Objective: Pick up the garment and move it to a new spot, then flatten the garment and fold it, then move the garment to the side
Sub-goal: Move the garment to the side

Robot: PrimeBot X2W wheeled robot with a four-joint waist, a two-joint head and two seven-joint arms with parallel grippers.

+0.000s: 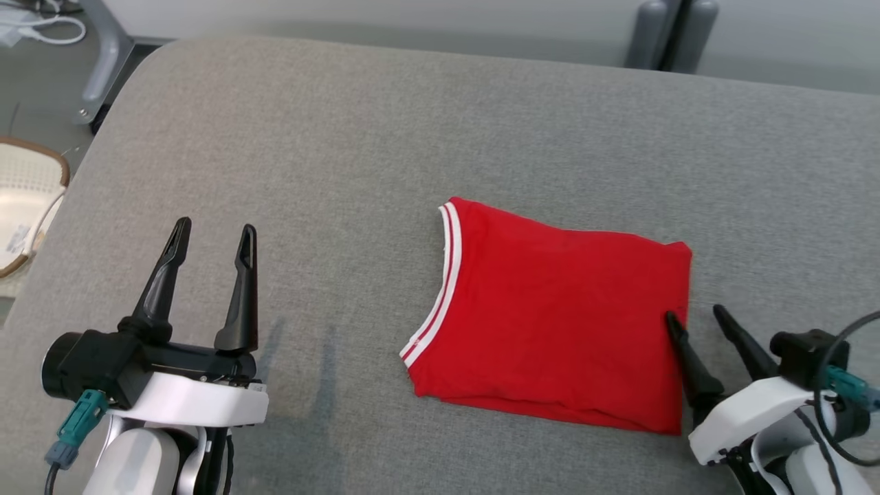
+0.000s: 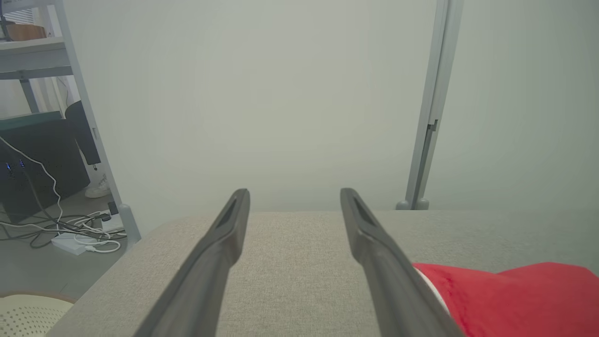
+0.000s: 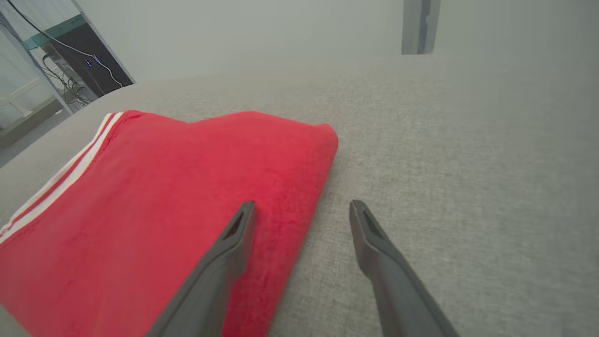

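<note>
The garment (image 1: 557, 316) lies folded into a red rectangle on the grey cushion (image 1: 412, 137). At the garment's right edge our right gripper (image 1: 692, 311) stands jaws apart, one finger over the cloth, one off it. Our left gripper (image 1: 215, 225), also spread and empty, hangs well left of the garment. We judge a sideways move is due: pinch every layer, slide low.
</note>
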